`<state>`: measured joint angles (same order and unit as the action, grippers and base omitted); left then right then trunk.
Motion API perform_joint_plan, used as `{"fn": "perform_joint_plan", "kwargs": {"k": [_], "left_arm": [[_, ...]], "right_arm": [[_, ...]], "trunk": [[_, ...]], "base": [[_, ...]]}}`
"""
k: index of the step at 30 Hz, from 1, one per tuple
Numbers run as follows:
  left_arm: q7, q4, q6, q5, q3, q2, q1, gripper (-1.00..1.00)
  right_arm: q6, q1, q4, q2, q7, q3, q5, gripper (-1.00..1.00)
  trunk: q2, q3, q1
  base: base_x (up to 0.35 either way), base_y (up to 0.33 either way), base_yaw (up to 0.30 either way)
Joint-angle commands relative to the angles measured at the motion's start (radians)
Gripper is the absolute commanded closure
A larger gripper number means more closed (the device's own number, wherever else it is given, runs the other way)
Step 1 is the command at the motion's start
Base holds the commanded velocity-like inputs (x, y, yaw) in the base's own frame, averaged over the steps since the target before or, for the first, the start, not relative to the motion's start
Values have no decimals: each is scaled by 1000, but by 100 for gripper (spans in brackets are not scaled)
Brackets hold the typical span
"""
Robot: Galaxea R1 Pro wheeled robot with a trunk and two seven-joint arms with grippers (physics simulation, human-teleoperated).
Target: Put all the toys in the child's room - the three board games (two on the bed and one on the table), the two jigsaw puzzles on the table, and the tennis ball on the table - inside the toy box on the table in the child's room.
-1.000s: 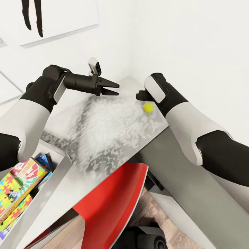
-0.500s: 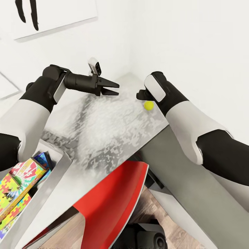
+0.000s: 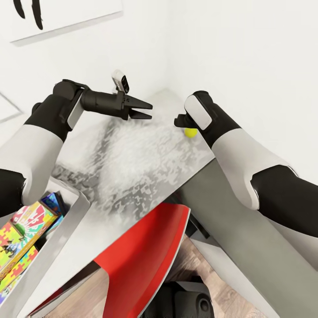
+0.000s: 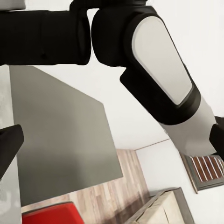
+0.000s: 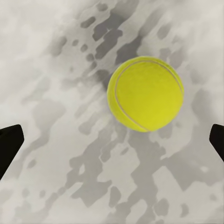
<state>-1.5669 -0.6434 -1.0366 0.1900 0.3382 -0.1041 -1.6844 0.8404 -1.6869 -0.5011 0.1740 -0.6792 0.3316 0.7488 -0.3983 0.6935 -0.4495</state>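
Note:
The yellow tennis ball lies on the white table near its far corner, half hidden under my right wrist. In the right wrist view the tennis ball sits just ahead of my right gripper, which is open wide with nothing between its fingers. My left gripper hovers open above the table, left of the ball. At the lower left, the grey toy box holds a yellow-red board game, a blue one and a jigsaw puzzle.
A red chair stands against the table's near edge, over a wood floor. White walls meet right behind the ball, with a framed picture on the left wall. The left wrist view looks across at my right arm.
The whole head view has shifted, so the camera moved. The ball now sits closer under my right wrist, partly covered by it. Both grippers stay open.

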Motion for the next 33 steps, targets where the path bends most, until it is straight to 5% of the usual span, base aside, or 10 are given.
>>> {"fn": "perform_joint_plan", "kwargs": {"k": [1, 33], "left_arm": [[-4, -2, -11, 4, 6, -1, -5, -100], [-4, -36, -11, 4, 5, -5, -28, -100]], "right_arm": [[2, -1, -1, -1, -9, 6, 10, -100], [26, -107, -1, -1, -26, 6, 9, -100]], "trunk": [[-2, 3, -1], [-2, 56, -1]], "base": [[0, 0, 0], [0, 0, 0]]}}
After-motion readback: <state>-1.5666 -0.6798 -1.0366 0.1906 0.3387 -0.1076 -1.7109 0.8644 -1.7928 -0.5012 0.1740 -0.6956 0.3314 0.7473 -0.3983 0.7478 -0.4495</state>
